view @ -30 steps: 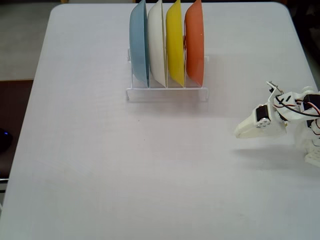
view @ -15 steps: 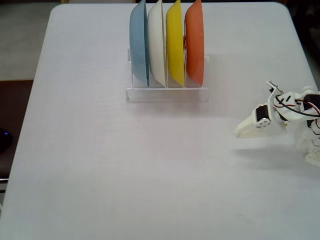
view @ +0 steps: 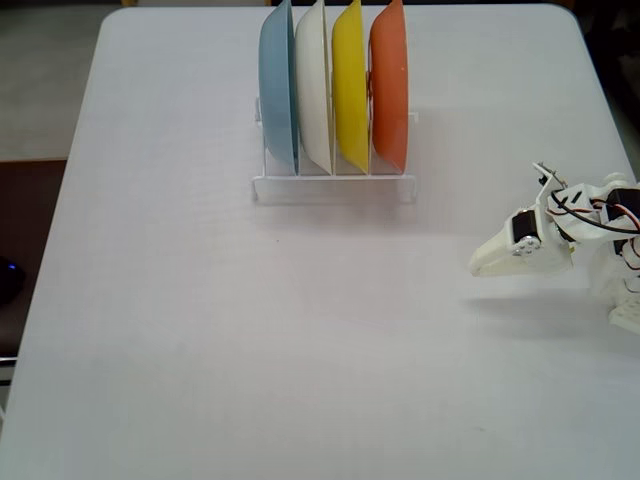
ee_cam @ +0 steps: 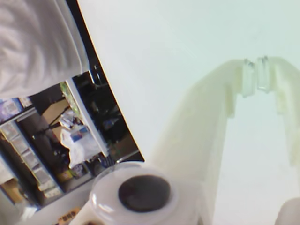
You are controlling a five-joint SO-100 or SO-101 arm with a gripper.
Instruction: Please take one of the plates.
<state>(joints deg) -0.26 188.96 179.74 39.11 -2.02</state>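
Observation:
The orange plate [view: 390, 82] stands on edge at the right end of a clear rack [view: 333, 186] at the back of the table in the fixed view. A yellow plate [view: 349, 85], a white plate [view: 314, 85] and a blue plate [view: 278, 88] stand to its left. My white gripper [view: 478, 265] is at the right edge of the table, well to the right of and nearer than the rack, pointing left. In the wrist view the gripper [ee_cam: 256, 75] has its fingertips touching and holds nothing. No plate shows in the wrist view.
The white table [view: 200, 330] stretches to the left and front of the rack. The arm's base and wires [view: 610, 215] sit at the right edge. The wrist view shows the table edge [ee_cam: 108, 89] and room clutter beyond it.

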